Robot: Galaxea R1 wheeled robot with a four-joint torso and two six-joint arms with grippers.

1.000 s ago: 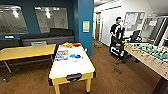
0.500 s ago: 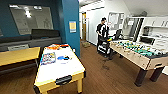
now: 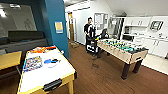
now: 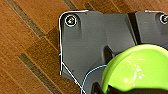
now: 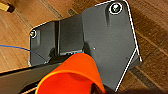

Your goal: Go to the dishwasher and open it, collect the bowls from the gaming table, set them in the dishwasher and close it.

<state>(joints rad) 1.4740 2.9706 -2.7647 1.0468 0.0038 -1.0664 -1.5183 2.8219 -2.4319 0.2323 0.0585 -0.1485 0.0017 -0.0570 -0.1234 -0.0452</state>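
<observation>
My left hand [image 4: 105, 87] grips a pale green bowl [image 4: 140, 67]; my right hand [image 5: 95, 88] is closed on an orange bowl. A blue bowl [image 3: 48, 61] still sits on the gaming worktop [image 3: 50, 75], low to my left, its long axis running away from me, nearer my left arm.

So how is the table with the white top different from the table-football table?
The white-topped gaming table has a flat top carrying a colourful board game and a blue bowl; the table-football table has a sunken green field crossed by rods. The gaming table has yellow edges and legs; the football table has pale sides and dark legs. Both stand on the wooden floor.
</observation>
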